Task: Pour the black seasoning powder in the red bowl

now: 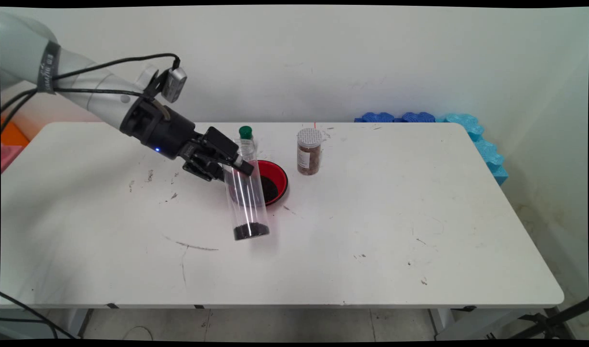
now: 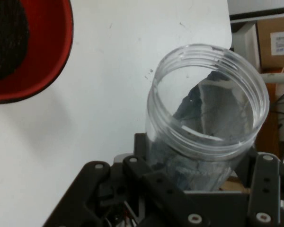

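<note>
My gripper (image 1: 236,164) is shut on the upper part of a tall clear plastic jar (image 1: 248,202). The jar has no lid, leans slightly, and holds a thin layer of dark grains at its bottom. Its base is well above the table (image 1: 371,217). Right behind it is a red bowl (image 1: 281,173) with dark grains in it. In the hand view the jar's open mouth (image 2: 208,94) rises between the fingers of the gripper (image 2: 199,175), and the red bowl (image 2: 47,61) lies at the upper left.
A small bottle with a green cap (image 1: 246,137) stands just behind the gripper. A jar of brown contents with a white lid (image 1: 308,152) stands to the right of the bowl. Blue foam pieces (image 1: 467,130) lie along the table's far right corner.
</note>
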Controlling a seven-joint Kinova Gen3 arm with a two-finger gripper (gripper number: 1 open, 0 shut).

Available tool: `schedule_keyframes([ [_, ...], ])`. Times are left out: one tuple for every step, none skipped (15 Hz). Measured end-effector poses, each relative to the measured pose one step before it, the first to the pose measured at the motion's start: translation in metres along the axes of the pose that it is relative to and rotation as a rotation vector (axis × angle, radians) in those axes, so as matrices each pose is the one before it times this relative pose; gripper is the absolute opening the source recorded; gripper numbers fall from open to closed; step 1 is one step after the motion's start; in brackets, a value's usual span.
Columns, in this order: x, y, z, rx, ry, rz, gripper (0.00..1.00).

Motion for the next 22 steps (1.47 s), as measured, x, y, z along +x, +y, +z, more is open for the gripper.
schedule_keyframes([
  [0.00094,-0.00177,0.0021,-0.00423,-0.00122,-0.02396,0.0],
  [0.00078,-0.00153,0.00167,-0.00353,-0.00085,-0.02022,0.0],
  [0.00098,-0.00198,0.00174,-0.00383,-0.00029,-0.02561,0.0],
  [0.00104,-0.0019,0.00148,-0.00401,0.00098,-0.02824,0.0],
  [0.00103,-0.00162,0.00118,-0.00341,0.00203,-0.02715,0.0],
  [0.00151,-0.0017,0.0013,-0.00482,0.00358,-0.03443,0.0],
  [0.00154,-0.00164,0.0012,-0.00471,0.00436,-0.03605,0.0],
  [0.00193,-0.00145,0.00116,-0.00416,0.00456,-0.03414,0.0],
  [0.00185,-0.00098,0.00091,-0.00443,0.00452,-0.03429,0.0],
  [0.00233,-0.00098,0.00098,-0.00592,0.00573,-0.04353,0.0],
  [0.00204,-0.0006,0.00067,-0.00612,0.00483,-0.04022,0.0],
  [0.00238,-0.00063,0.00065,-0.00587,0.00586,-0.04146,0.0],
  [0.00238,-0.00046,0.00072,-0.00516,0.00496,-0.03811,0.0],
  [0.00188,-0.00024,0.00059,-0.00439,0.00397,-0.03043,0.0],
  [0.00127,-0.00004,0.00043,-0.00346,0.00249,-0.02131,0.0],
  [0.00169,0.00001,0.00059,-0.00542,0.00368,-0.03144,0.0],
  [0.00165,0.00002,0.00054,-0.00715,0.00324,-0.03885,0.0],
  [0.00152,0.00029,0.00076,-0.00653,0.00183,-0.03749,0.0],
  [0.00096,0.0,0.00041,-0.00486,0.00087,-0.03007,0.0],
  [0.00096,0.00005,0.00059,-0.00487,0.00004,-0.03229,0.0],
  [0.00091,0.00017,0.00063,-0.00498,-0.001,-0.03203,0.0],
  [0.00066,0.00003,0.00042,-0.00575,-0.00153,-0.034,0.0],
])
